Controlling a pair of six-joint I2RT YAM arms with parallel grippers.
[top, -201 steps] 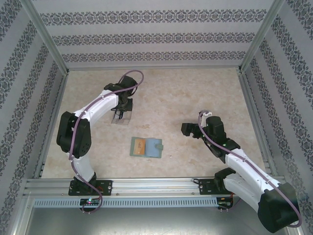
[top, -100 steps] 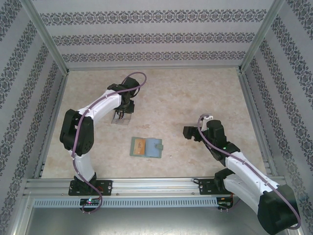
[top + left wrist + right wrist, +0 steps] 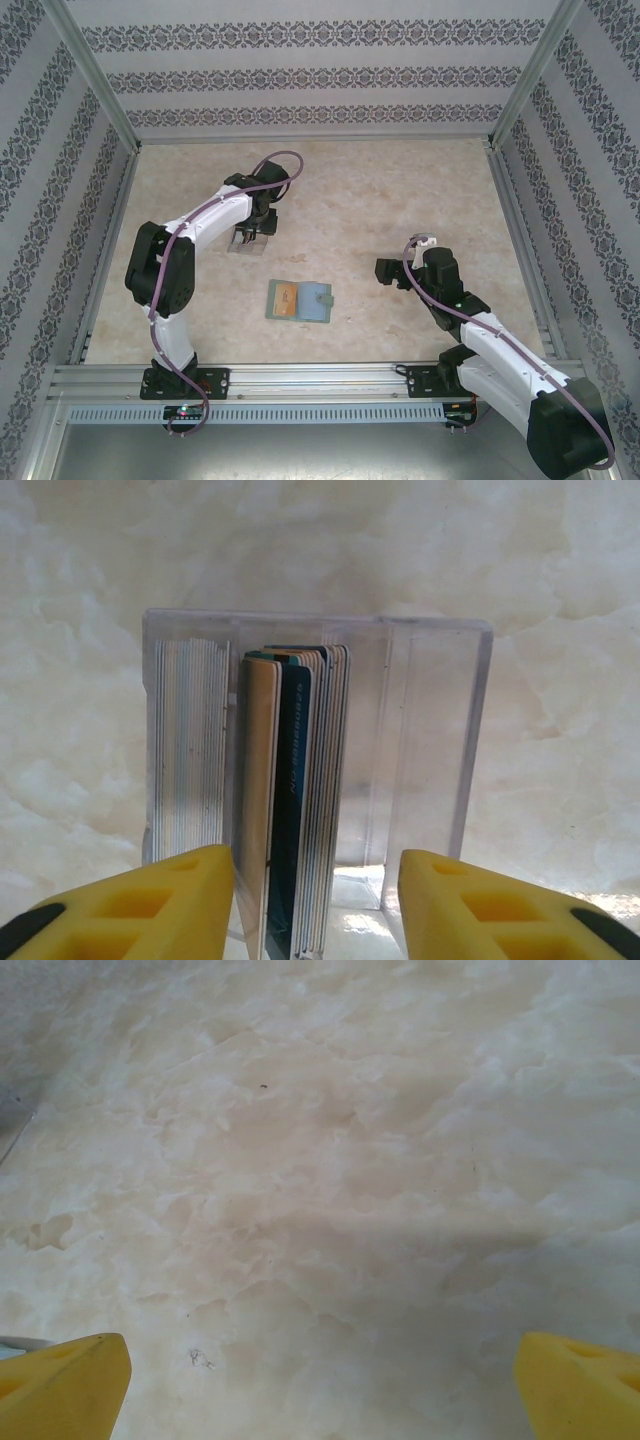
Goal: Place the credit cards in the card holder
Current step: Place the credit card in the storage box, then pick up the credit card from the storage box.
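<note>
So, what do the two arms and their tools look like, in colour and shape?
The left arm and right arm have white links with black joints, and a purple cable runs along each. The left tool and right tool have blocky yellow fingers; those of the left tool show rectangular hollows.

**Soft, even light with a slight haze**

The top view is bright and evenly lit. Shadows on the marble-patterned table (image 3: 400, 190) are faint and short, and the whole frame looks a little washed and soft. In the left wrist view the clear plastic stand (image 3: 430, 730) catches pale reflections along its edges, while the yellow fingers (image 3: 150, 900) at the bottom are out of focus. The right wrist view shows a broad, dim band of shadow across the table — its yellow fingertips (image 3: 60, 1385) blur too.
</note>
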